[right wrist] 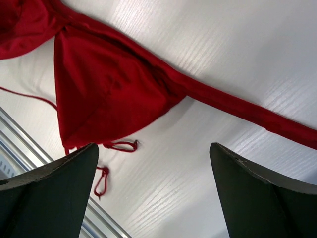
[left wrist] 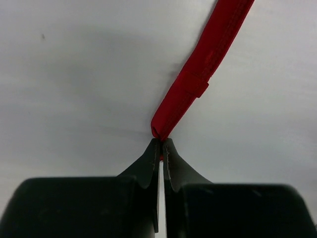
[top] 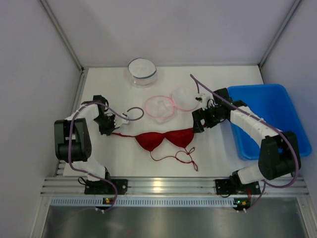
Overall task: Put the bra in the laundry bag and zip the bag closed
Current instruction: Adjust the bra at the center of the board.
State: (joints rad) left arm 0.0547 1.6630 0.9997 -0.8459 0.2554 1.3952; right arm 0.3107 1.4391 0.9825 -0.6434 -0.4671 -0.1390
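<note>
**Left end effector pinching the bra strap, right one spread wide**

My left end effector [left wrist: 162,142] is pressed together on the very end of the red side strap [left wrist: 198,74], with the fabric nipped between the fingertips. From that pinch the strap runs away toward 1 o'clock in my left wrist view, lying on the white desk [left wrist: 74,74].

My right end effector [right wrist: 153,151] is spread wide and holds nothing. Between and beyond its fingers I see one red cup at 10 o'clock and the other side strap stretching off toward 3 o'clock.

From above, the bra [top: 166,139] lies flat near the middle of the desk [top: 223,153], cups side by side, thin ties curling toward 6 o'clock. My left end effector [top: 107,124] sits at its 9 o'clock end, my right end effector [top: 198,124] at its 3 o'clock end.

The laundry bag [top: 159,107], a round mesh case lying open in two halves, rests just beyond the bra at 12 o'clock. A clear round container [top: 142,72] stands farther off at 12 o'clock, and a blue bin [top: 270,111] sits at 3 o'clock.
</note>
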